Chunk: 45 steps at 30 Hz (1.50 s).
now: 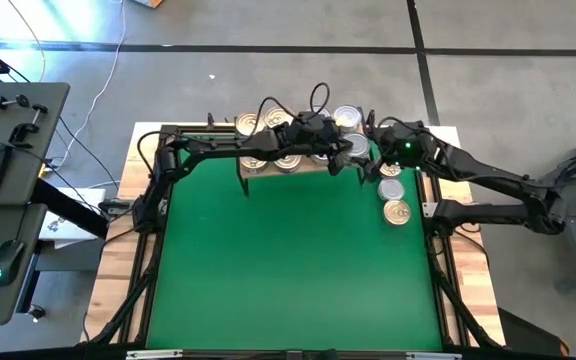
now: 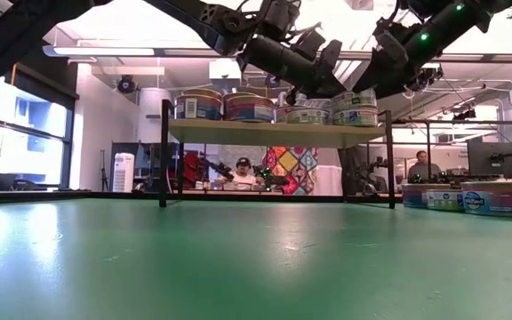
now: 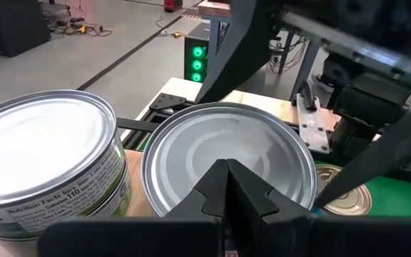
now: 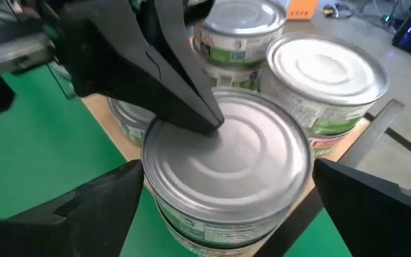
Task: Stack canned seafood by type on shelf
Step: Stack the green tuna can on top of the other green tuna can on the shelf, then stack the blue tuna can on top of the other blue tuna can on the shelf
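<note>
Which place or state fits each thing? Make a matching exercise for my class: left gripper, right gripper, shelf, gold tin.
Things:
1 left gripper
2 right gripper
3 shelf
4 gold tin

Places or states:
A carries stacked tins
B shut, tip over a silver tin
C on the green table
D open, either side of that silver tin

Pairs: 1-B, 2-D, 3-A, 4-C

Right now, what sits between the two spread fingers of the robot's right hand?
A silver-lidded tin sits between the right hand's open fingers, in the right wrist view. The left hand's shut tip presses on its lid.
</note>
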Tool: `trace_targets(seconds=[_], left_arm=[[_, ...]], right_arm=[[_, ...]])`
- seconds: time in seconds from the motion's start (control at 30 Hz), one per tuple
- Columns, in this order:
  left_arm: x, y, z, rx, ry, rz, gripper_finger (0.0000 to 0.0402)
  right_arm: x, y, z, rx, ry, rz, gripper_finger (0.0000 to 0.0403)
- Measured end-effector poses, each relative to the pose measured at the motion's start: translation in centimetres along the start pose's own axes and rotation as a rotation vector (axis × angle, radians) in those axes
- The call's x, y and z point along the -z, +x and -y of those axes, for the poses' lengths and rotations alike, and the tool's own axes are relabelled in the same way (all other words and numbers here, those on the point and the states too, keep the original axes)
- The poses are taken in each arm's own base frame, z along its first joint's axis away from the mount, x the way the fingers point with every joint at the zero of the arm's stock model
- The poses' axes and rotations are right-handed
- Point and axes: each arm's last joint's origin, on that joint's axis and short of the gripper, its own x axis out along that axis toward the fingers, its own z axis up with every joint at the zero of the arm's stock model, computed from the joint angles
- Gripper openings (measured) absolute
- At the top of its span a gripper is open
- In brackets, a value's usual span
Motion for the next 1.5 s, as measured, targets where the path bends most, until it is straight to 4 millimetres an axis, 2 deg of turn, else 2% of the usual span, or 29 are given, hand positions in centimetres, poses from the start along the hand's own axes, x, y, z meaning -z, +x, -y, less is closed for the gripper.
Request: trace_targets(seconds=[0.43,0.67,0.83,0.93,1.03,1.13,1.27,1.4,1.5], left_arm=[[0.0,0.1,0.0,-0.002,0.012,0.009,0.0],[-1.9,-0.6,1.7,0.07,0.064,0.107,0.0],[-6.0,-3.6,4.2,0.168,0.134,0.186,0.0],[-7.1,-6.1,6.3,0.194,0.226,0.138,0.0],[-7.4,-9.3,9.1,0.218,0.314,0.036,0.0],[-6.2,-12.5,12.0,0.232,0.378,-0.112,0.0],[-2.0,-14.9,16.0,0.216,0.412,-0.239,0.0],[1.8,-17.1,19.1,0.166,0.379,-0.224,0.0],[4.9,-17.9,20.7,0.101,0.34,-0.19,0.0]], right_arm=[[0.0,-3.2,0.1,-0.006,0.012,0.077,0.0399],[1.0,-4.1,-1.3,0.023,-0.018,0.005,0.0399],[2.5,-4.5,-3.3,0.012,-0.012,-0.117,0.0399],[3.8,-4.8,-4.8,0.012,0.014,-0.214,0.0399],[5.2,-5.1,-6.3,0.042,0.013,-0.287,0.0399],[7.2,-5.1,-7.5,0.032,0.027,-0.339,0.0399],[9.9,-5.0,-8.5,0.009,0.086,-0.417,0.0399],[11.9,-4.7,-8.9,-0.033,0.122,-0.522,0.039],[13.0,-4.4,-8.7,-0.022,0.13,-0.566,0.0359]])
